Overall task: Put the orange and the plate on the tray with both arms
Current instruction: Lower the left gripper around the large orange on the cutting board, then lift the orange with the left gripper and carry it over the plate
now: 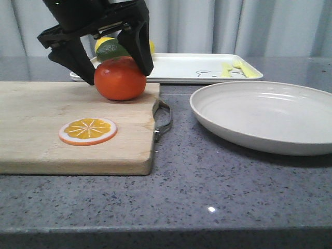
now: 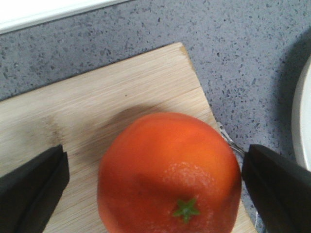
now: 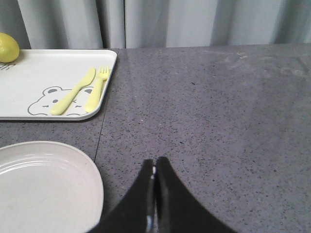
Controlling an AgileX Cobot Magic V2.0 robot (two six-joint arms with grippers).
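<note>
Orange (image 1: pixel 120 79) on cutting board (image 1: pixel 46 129), stem toward left end effector (image 1: pixel 119 64), spread astride; right end effector (image 3: pixel 154 175) pressed together.

- A kitchen-like setup: speckled grey stone counter (image 1: pixel 207 192).
- Wooden cutting board (image 1: pixel 46 129) carrying a fruit slice (image 1: pixel 87 130).
- Pale curtain (image 1: pixel 233 26) behind, child's tray (image 1: pixel 207 67) with cutlery on it.

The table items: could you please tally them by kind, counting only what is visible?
Whole orange: 1
Orange slice: 1
Lemon: at least 2, plus a green fruit partly hidden by the left gripper
Plate: 1
Tray: 1
Cutting board: 1
Total: at least 8 things
</note>
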